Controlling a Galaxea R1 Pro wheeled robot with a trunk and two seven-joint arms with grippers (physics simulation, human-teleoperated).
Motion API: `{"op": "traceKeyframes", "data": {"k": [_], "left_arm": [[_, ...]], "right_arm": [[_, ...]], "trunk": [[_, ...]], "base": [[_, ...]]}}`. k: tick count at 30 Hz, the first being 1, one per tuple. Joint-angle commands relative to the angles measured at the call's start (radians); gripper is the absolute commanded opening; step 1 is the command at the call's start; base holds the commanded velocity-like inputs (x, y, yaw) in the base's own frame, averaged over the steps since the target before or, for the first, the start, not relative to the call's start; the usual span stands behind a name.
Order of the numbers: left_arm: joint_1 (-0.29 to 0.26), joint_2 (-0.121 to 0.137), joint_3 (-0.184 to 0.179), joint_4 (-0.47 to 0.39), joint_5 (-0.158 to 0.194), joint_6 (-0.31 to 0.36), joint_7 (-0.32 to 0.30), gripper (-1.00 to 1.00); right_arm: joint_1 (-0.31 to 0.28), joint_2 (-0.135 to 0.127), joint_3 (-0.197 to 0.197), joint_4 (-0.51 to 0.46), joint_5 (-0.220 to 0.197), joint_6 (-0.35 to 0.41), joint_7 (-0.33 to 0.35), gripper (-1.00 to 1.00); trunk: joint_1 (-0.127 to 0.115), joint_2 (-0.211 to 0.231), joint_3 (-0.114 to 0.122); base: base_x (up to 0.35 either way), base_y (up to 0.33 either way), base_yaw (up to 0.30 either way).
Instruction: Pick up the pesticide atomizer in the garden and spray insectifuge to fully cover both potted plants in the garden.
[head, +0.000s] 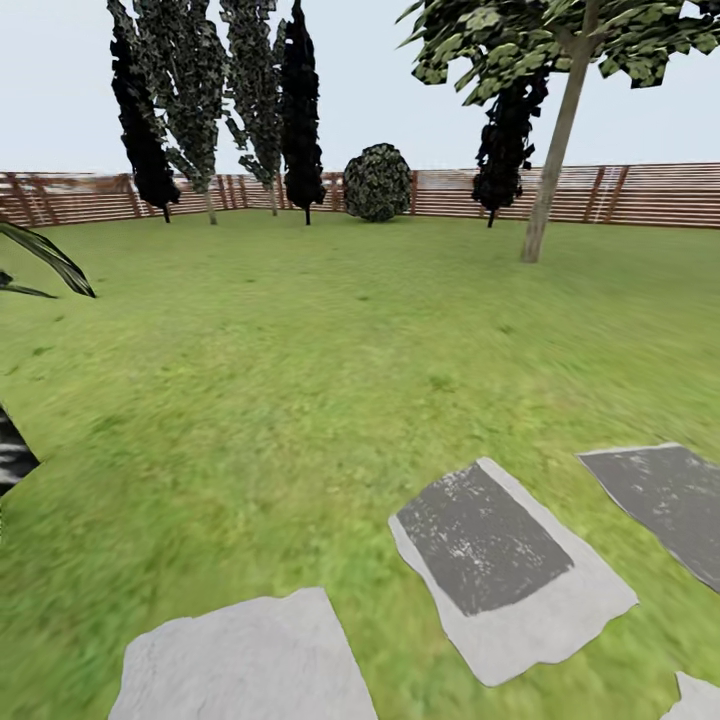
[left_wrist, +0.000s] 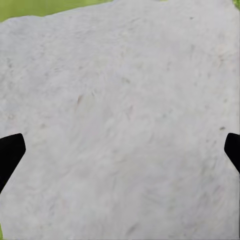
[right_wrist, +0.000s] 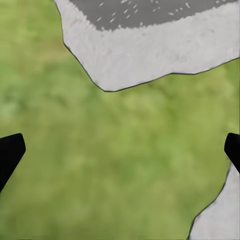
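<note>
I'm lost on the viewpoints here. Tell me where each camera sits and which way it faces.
Head view: on the robot's head, facing forward over the lawn toward the fence; no arm visible.
Left wrist view: near the left pincer, looking down at a pale stepping stone; dark fingertips at the edges.
Right wrist view: near the right pincer, looking down at grass; fingertips likewise.
Shared: the dark-centred stone appears in head and right wrist views.
</note>
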Motion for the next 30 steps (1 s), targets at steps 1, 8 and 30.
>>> {"op": "traceKeyframes", "data": {"k": [1,8,30], "left_arm": [[-0.001,0.0,0.004,0.001,-0.001,-0.003,-0.001,1.0],[0.0,0.0,0.004,0.001,-0.001,-0.003,-0.001,1.0],[-0.001,0.0,0.004,0.001,-0.001,-0.003,-0.001,1.0]], "right_arm": [[0.0,-0.001,0.005,0.001,-0.002,-0.002,-0.006,1.0],[0.0,-0.001,0.005,0.002,-0.002,-0.002,-0.006,1.0],[0.0,0.001,0.007,0.001,-0.004,-0.001,-0.003,1.0]], "trunk": [[0.0,0.0,-0.001],[0.0,0.0,-0.001],[0.0,0.0,-0.011]], "base": [[0.339,-0.142,0.074],[0.339,-0.133,0.017],[0.339,-0.092,0.083]]}}
